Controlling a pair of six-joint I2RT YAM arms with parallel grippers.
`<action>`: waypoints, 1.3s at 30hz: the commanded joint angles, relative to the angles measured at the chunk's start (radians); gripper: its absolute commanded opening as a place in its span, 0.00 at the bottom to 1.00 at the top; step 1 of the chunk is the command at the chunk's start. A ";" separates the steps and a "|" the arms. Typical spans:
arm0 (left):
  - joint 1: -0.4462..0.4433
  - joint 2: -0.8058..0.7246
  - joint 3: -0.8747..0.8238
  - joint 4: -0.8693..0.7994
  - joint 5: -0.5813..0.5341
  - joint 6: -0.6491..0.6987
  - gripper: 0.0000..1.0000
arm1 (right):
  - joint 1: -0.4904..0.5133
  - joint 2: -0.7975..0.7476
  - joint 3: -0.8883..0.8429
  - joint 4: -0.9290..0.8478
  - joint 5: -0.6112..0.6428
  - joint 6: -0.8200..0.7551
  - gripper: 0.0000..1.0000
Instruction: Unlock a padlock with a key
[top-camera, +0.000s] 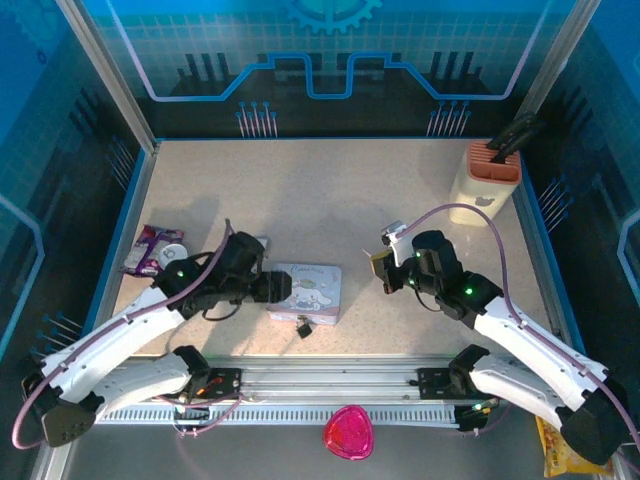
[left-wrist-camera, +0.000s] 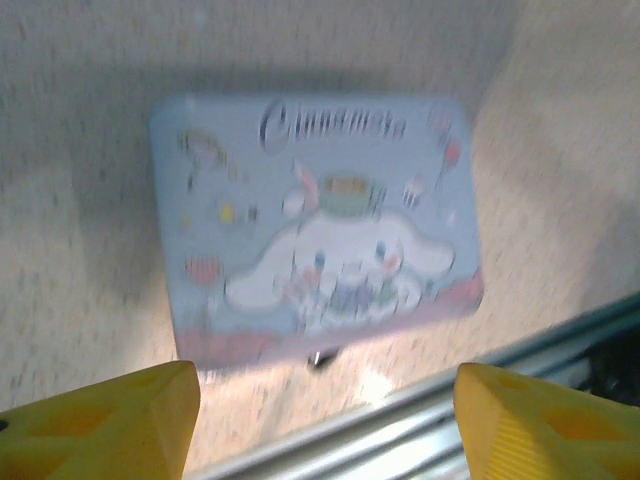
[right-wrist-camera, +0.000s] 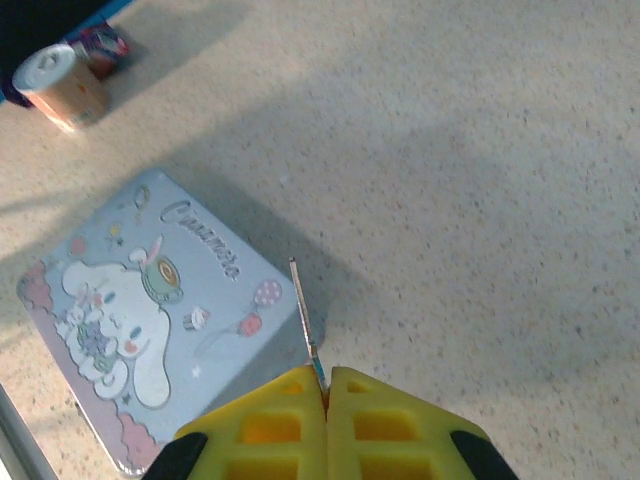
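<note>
Left gripper (left-wrist-camera: 325, 428) spread wide, empty, just left of the tin (top-camera: 305, 288); padlock (top-camera: 302, 325) lies at the tin's near edge, close by; right gripper (right-wrist-camera: 327, 380) pinches the key (right-wrist-camera: 303, 305), well right of the padlock

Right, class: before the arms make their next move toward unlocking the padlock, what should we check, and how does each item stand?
1. Key gripped: ok. The key sticks out of the shut right fingers.
2. Left fingers free: ok. The left fingers stand apart with nothing between them.
3. Padlock found: ok. The padlock sits at the near edge of the tin.
4. Padlock steadied: not ok. Nothing holds it.
5. Key at the padlock: not ok. The key is off to the tin's right, apart from the padlock.
6. Keyhole facing the key: cannot tell, too small and blurred.
</note>
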 joint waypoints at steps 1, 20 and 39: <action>-0.108 0.035 0.030 -0.189 -0.059 -0.138 0.69 | 0.021 -0.022 0.006 -0.067 0.053 0.011 0.00; -0.309 0.387 -0.119 0.288 -0.203 -0.345 0.75 | 0.066 -0.022 -0.011 -0.004 0.061 0.061 0.00; -0.159 0.704 0.058 0.549 -0.257 -0.165 0.74 | 0.076 -0.025 -0.026 0.029 0.077 0.107 0.00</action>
